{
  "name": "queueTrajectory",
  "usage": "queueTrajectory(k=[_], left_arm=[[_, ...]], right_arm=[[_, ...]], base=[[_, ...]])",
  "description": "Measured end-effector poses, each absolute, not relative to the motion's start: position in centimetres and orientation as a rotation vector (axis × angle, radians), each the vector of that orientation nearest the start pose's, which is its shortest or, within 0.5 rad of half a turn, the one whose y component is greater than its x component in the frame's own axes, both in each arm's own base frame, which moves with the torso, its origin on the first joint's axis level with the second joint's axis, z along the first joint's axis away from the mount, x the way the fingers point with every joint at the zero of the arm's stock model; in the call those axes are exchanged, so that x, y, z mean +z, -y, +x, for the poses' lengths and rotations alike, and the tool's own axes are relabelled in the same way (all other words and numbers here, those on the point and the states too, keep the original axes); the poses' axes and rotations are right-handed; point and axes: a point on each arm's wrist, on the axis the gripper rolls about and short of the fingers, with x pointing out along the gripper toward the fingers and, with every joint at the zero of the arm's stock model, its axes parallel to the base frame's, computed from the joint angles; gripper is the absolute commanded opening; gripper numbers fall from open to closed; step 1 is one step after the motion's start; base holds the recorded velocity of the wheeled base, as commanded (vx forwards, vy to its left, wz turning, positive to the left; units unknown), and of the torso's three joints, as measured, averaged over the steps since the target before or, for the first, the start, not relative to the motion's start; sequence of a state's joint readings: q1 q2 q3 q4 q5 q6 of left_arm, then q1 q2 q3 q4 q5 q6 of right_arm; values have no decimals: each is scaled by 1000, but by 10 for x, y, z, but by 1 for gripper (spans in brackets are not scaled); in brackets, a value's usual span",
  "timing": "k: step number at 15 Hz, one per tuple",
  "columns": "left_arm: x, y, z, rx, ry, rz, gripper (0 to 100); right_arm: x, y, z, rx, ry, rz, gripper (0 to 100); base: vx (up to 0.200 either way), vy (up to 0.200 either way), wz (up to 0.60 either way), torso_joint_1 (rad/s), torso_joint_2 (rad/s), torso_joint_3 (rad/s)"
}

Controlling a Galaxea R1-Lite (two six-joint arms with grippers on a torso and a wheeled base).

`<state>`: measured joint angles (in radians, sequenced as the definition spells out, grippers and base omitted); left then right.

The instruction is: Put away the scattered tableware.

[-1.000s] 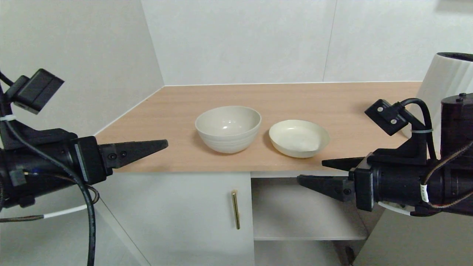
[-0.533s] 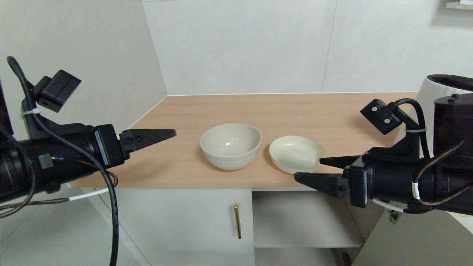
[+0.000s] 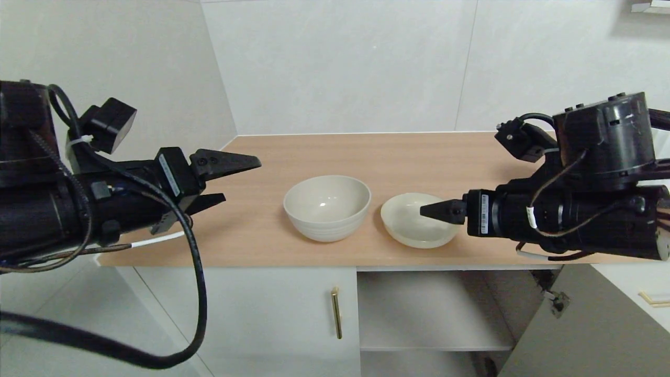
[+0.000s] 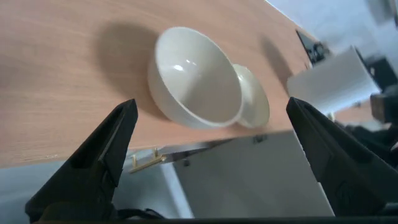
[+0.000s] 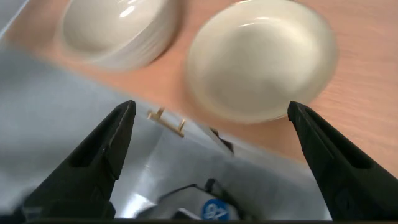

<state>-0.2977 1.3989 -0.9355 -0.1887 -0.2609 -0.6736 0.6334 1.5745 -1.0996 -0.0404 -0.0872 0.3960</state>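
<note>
Two cream dishes sit near the wooden counter's front edge: a deep bowl (image 3: 327,207) (image 4: 193,78) (image 5: 115,28) and, to its right, a shallow bowl (image 3: 413,228) (image 4: 255,106) (image 5: 261,59). My left gripper (image 3: 233,180) (image 4: 211,102) hangs open to the left of the deep bowl, a short way off, holding nothing. My right gripper (image 3: 439,210) (image 5: 210,109) is open just above the shallow bowl's right side, its fingers spread about as wide as that bowl.
Below the counter (image 3: 419,152) is a cabinet with a closed door and brass handle (image 3: 335,312), and beside it an open shelf compartment (image 3: 429,309). A white cylinder (image 4: 329,78) stands at the counter's right end. Walls close off the left and back.
The camera tilted early on. Since then both arms have moved inward; the right gripper has turned and come over the shallow bowl, the left has turned and neared the deep bowl.
</note>
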Motion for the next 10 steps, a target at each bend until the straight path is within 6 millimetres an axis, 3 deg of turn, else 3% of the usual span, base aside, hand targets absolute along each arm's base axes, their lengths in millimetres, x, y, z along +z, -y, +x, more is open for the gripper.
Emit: queueTrajectory(k=[4, 10], left_arm=[[244, 82, 253, -292, -586, -724, 100], [223, 102, 280, -253, -715, -758, 100]], right_arm=[[247, -164, 259, 275, -508, 266, 100], [237, -166, 269, 245, -527, 249, 100]], base=[[0, 0, 0, 0, 0, 0], [0, 0, 0, 0, 0, 0]])
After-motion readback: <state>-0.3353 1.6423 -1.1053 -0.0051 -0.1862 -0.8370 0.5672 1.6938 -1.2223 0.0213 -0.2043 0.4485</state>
